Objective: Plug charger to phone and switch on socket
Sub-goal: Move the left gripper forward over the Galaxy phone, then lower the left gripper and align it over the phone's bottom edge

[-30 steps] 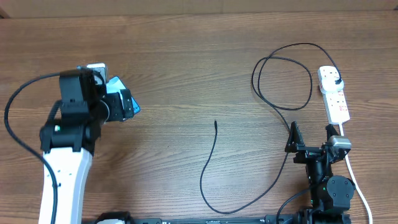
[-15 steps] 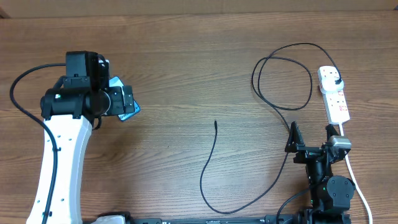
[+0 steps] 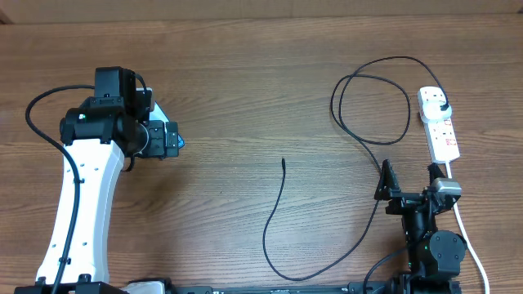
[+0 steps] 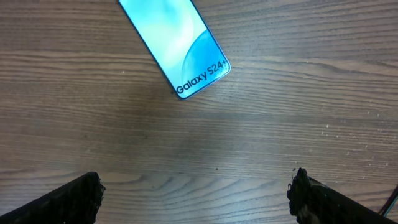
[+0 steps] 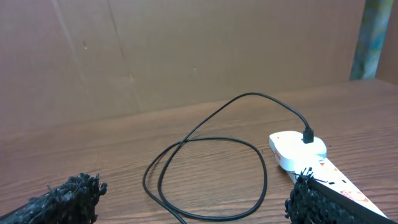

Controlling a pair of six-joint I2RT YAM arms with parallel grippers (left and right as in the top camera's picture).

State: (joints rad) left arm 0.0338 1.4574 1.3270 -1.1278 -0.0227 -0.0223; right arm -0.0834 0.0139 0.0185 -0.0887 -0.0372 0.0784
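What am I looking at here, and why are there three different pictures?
It is a robot with two arms at a wooden table. The top-down picture shows both: the white left arm and the dark right arm. The other two pictures come from a camera on each wrist; the dark shapes in their bottom corners are that arm's own jaws. On the table lie a phone, just beyond the left jaws, a thin black charger cable with its free tip in the middle, and a white power strip on the right, with the cable's plug in it. Both pairs of jaws are open and hold nothing.
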